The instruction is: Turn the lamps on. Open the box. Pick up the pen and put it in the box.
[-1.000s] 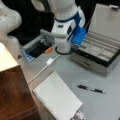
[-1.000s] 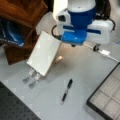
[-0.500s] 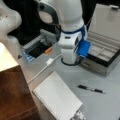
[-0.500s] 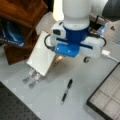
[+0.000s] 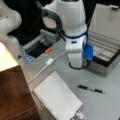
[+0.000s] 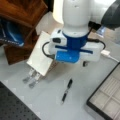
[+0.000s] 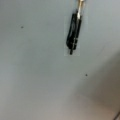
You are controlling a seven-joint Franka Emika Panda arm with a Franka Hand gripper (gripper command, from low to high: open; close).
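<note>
Pen [image 6: 66, 90] untouched, arm [image 5: 75, 35] nearer (box [image 5: 105, 47] open)

Over the last second the arm [image 5: 75, 37] has swung away from the open box [image 5: 105, 53] toward the pen [image 5: 91, 89] on the table, its wrist [image 6: 75, 48] now still short of the pen [image 6: 67, 91], nearer a front view's bottom

A white notepad [image 5: 57, 98] lies on the grey desk [image 5: 100, 107], its spiral edge toward a front view's left; a white cable [image 5: 47, 65] runs past it; a brown wooden block [image 5: 13, 95] stands beside; binder clips [image 6: 31, 76] grip the notepad's lower edge.
</note>
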